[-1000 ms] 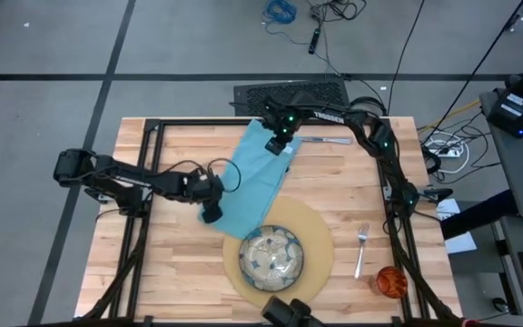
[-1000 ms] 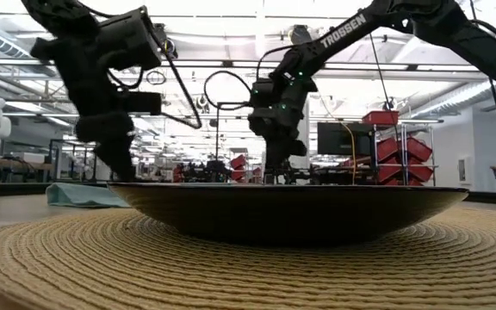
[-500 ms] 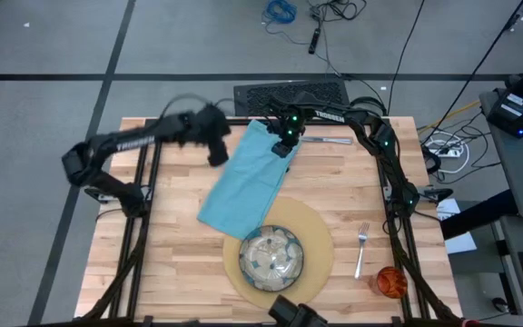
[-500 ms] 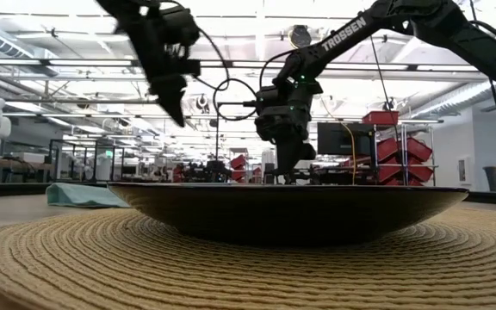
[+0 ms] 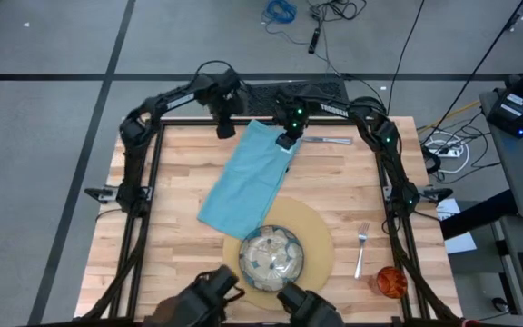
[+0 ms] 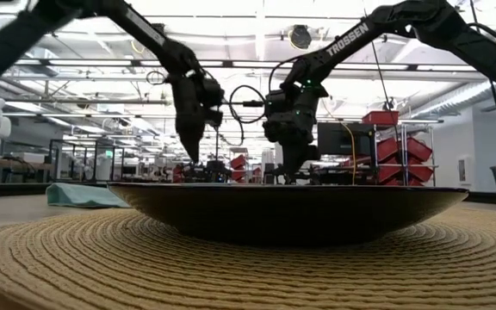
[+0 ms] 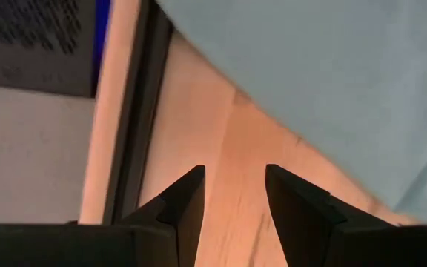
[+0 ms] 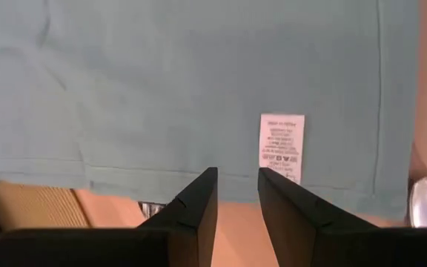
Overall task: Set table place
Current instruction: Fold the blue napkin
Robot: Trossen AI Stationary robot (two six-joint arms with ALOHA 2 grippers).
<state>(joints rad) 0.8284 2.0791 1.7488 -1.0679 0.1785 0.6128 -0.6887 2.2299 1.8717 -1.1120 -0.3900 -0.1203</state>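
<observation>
Napkin (image 5: 249,178) spread flat on the table (image 5: 166,263), partly laid; both grippers at its far end, neither holding it.
Nearest the camera side: one round placemat (image 5: 311,238) bearing one plate (image 5: 271,255), judged already set as the centre of the place; one fork (image 5: 361,247) and one orange cup (image 5: 389,281) just beside the mat, well clear of both jaws; one napkin lies from the mat's edge away toward the far rail, its far corners beneath the jaws, judged so they can pull or fold it; right gripper (image 8: 237,194) over the labelled hem, jaws slightly apart, gripping nothing; left gripper (image 7: 234,194) beside the adjacent corner, over bare wood, jaws part open and empty; one piece of cutlery (image 5: 327,140) lies just past the right jaws.
</observation>
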